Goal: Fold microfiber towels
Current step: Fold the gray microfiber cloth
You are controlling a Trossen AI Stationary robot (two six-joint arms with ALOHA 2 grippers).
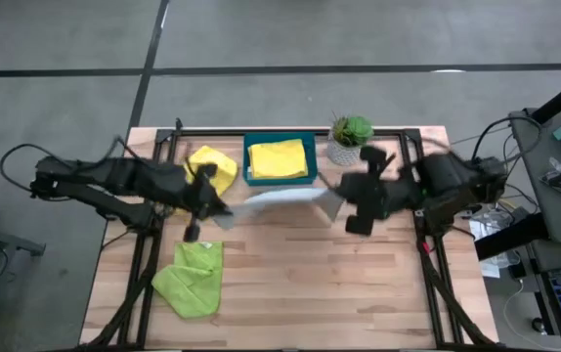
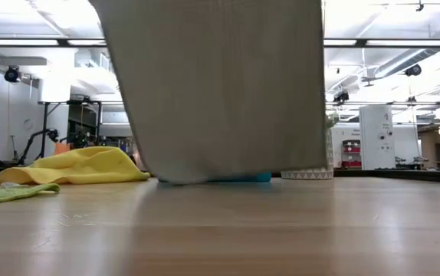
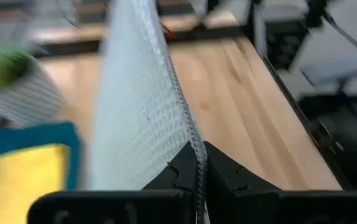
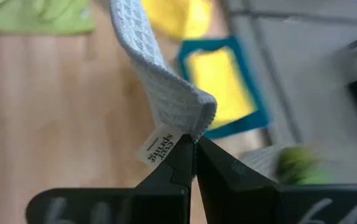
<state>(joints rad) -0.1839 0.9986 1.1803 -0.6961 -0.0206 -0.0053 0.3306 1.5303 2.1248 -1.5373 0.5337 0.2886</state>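
A grey microfiber towel (image 1: 280, 198) hangs spread between my two grippers over the table's middle. In the low view the grey towel (image 2: 220, 92) is a wide sheet. My left gripper (image 1: 212, 207) is shut on its left end and my right gripper (image 1: 342, 207) on its right end. A crumpled yellow towel (image 1: 212, 166) lies on the table at the far left. Another yellow towel (image 1: 279, 158), folded, lies in the teal tray (image 1: 249, 178). A lime green towel (image 1: 194, 277) lies flat near the front left. My left gripper (image 3: 201, 168) pinches the grey towel's upper edge (image 3: 194, 152) between its two fingers, at the towel's left end. The cloth runs away from the fingers toward the other arm and hangs below them. My right gripper (image 4: 194, 155) pinches the grey towel's corner (image 4: 194, 127) between its fingertips, right beside the white label (image 4: 157, 146). Several layers bunch there. From the fingers the cloth runs toward the left arm. Whether the lower edge (image 2: 205, 181) touches the table, I cannot tell.
A small potted plant (image 1: 349, 139) stands at the far right, next to the tray. The wooden table (image 1: 359, 293) has bare room at the front and right. Dark frame rails (image 1: 144, 254) run along both sides.
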